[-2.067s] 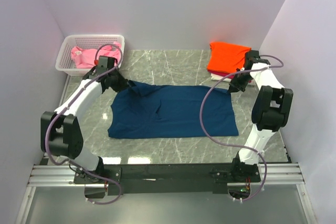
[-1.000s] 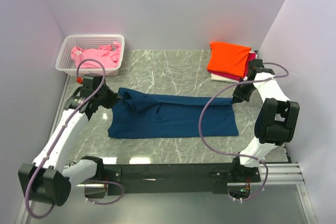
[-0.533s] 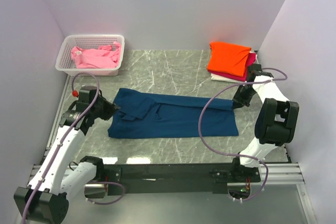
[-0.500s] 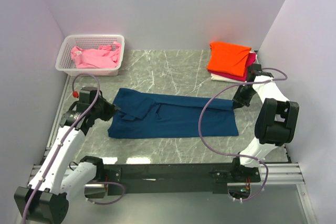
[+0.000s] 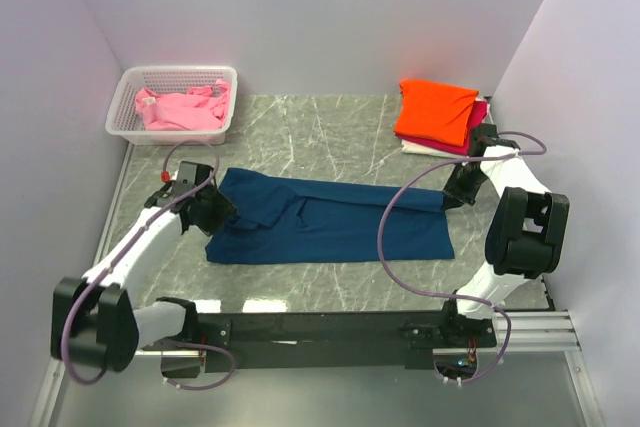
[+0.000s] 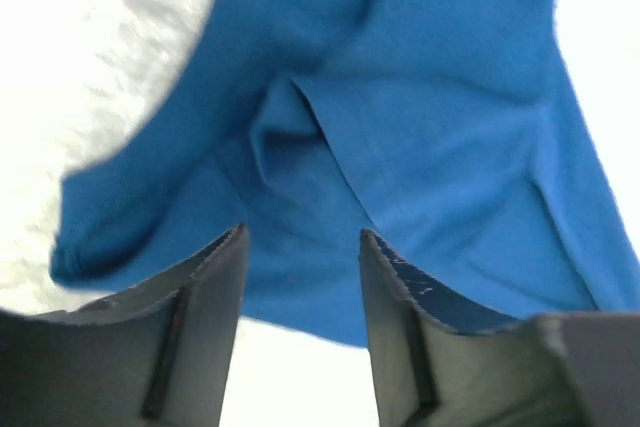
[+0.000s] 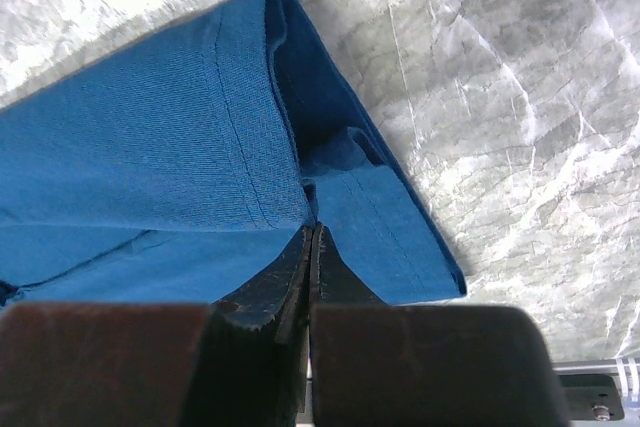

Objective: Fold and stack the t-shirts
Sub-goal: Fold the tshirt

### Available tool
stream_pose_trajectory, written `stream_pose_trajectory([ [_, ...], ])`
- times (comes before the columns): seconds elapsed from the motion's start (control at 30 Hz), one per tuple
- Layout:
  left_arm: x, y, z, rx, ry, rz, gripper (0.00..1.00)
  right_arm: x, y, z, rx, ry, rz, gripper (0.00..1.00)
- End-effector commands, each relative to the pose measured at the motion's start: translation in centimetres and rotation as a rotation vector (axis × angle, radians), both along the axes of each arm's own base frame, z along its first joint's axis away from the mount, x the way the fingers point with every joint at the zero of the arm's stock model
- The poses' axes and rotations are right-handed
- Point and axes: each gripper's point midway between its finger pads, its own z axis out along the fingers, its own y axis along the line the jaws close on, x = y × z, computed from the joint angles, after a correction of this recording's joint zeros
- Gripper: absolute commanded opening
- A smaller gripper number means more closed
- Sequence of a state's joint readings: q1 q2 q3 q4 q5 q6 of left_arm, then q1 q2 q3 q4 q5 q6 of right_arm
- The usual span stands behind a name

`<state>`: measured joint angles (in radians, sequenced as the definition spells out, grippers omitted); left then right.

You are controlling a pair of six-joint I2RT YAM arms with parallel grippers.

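The navy t-shirt [image 5: 330, 222] lies on the table as a long band, its far half folded over toward me. At its left end my left gripper [image 5: 214, 213] stands open. In the left wrist view the left gripper [image 6: 302, 237] has blue cloth [image 6: 420, 127] lying beyond its fingers and nothing between them. My right gripper [image 5: 456, 191] is at the shirt's right end. Seen from the right wrist, the right gripper [image 7: 312, 229] is shut, its tips pinching the hem of the folded layer [image 7: 150, 137]. The orange t-shirt [image 5: 436, 109] tops a stack at the back right.
A white lattice basket [image 5: 176, 75] at the back left holds a pink t-shirt [image 5: 182, 111]. Magenta [image 5: 474, 127] and white [image 5: 416, 148] shirts lie under the orange one. White walls close in both sides. Grey marble table [image 5: 330, 132] shows behind the navy shirt.
My left gripper has opened and let go of the navy shirt's left end, and the left arm has swung in toward the shirt. The right gripper has moved toward me.
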<state>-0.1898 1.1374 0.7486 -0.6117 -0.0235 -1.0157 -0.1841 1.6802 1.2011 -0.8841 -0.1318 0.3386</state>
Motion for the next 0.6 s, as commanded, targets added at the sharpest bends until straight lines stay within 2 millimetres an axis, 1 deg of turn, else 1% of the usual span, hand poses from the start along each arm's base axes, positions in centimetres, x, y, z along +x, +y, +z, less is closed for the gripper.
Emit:
stream_pose_trajectory([
  [0.0,3.0,1.1,0.8,0.1,-0.075,-0.006,0.55,0.1,-0.7,1.1,-0.024,-0.048,-0.011,0.0],
  [0.03,3.4,1.4,0.7,0.113,-0.07,0.001,0.55,0.2,-0.6,1.2,-0.02,-0.052,-0.012,0.0],
  [0.07,3.5,1.5,-0.3,0.128,-0.04,-0.002,0.55,0.2,-0.6,1.2,-0.018,-0.054,-0.014,0.0],
  [0.13,4.3,1.6,-0.7,0.143,-0.041,-0.006,0.54,0.3,-0.4,1.4,-0.012,-0.059,-0.017,0.0],
  [0.17,4.5,1.5,-1.3,0.148,-0.025,-0.009,0.54,0.4,-0.4,1.4,-0.01,-0.062,-0.019,0.0],
  [0.33,5.7,1.9,-1.8,0.177,-0.023,0.005,0.53,0.5,-0.3,1.5,-0.005,-0.066,-0.024,0.0],
  [0.43,6.1,1.7,-2.7,0.173,-0.003,0.007,0.53,0.5,-0.3,1.5,-0.001,-0.066,-0.029,0.0],
  [0.57,6.8,1.4,-3.2,0.16,-0.004,0.007,0.52,0.4,-0.2,1.4,0.003,-0.065,-0.03,0.0],
])
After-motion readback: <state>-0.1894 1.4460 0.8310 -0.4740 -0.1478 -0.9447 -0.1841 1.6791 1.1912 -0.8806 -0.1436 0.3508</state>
